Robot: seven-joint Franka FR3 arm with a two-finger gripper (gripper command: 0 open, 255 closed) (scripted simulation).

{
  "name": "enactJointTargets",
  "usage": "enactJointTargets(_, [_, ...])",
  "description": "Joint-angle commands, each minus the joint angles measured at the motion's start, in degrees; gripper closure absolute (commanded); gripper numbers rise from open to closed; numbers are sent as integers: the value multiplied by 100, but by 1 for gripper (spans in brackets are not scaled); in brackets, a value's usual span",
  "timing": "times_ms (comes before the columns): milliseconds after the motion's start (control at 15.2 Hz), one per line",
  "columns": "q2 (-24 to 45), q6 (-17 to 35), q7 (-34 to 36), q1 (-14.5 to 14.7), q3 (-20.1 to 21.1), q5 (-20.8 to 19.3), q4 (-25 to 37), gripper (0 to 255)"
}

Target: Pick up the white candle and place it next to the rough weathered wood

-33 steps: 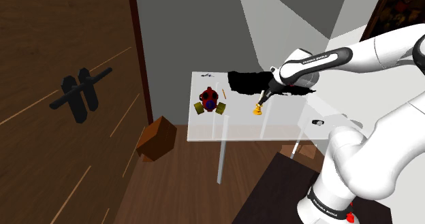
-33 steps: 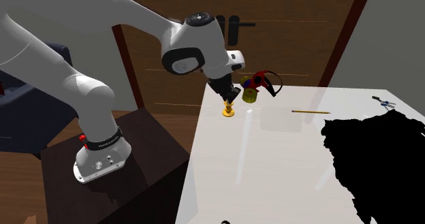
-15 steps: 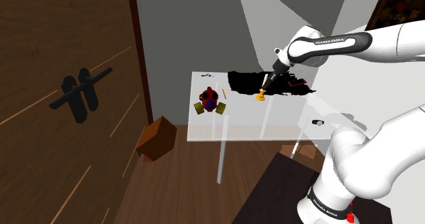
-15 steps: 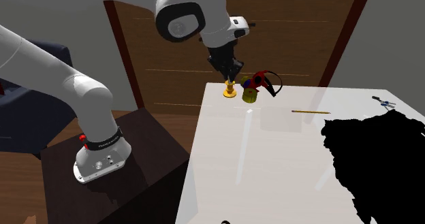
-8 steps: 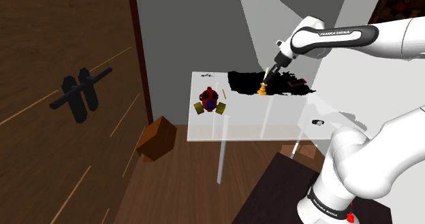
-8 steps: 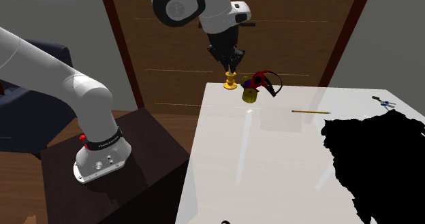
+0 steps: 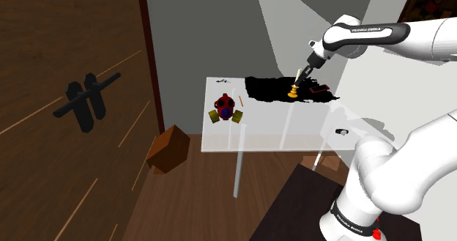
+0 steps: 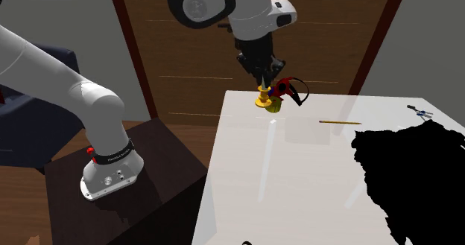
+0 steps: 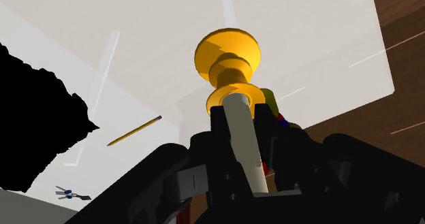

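The gripper point(image 8: 262, 78) is clamped on the white candle point(image 9: 245, 141), whose gold holder point(image 9: 227, 58) hangs base-down above the white table point(image 8: 298, 176). In the shoulder view it hangs over the black area point(image 7: 267, 89) at the table's far side, right of the red-and-yellow object point(image 7: 227, 108). A pencil point(image 9: 134, 131) lies apart.

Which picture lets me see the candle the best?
The wrist view: the white candle in its yellow holder is up close, clasped by the gripper. The shoulder and second exterior views show it small, under the gripper.
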Motion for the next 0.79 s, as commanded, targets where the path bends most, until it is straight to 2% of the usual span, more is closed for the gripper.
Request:
enactJointTargets(0, [83,-92,-297,116,-344,50,226,255])
enactJointTargets(198, [244,-268,-745,407,-961,162,666,255])
enactJointTargets(396, [399,-466,-1176,851,-1704,281,1168,255])
enactJointTargets(726, [411,-872,-1718,1999,-3199,298,2165,255])
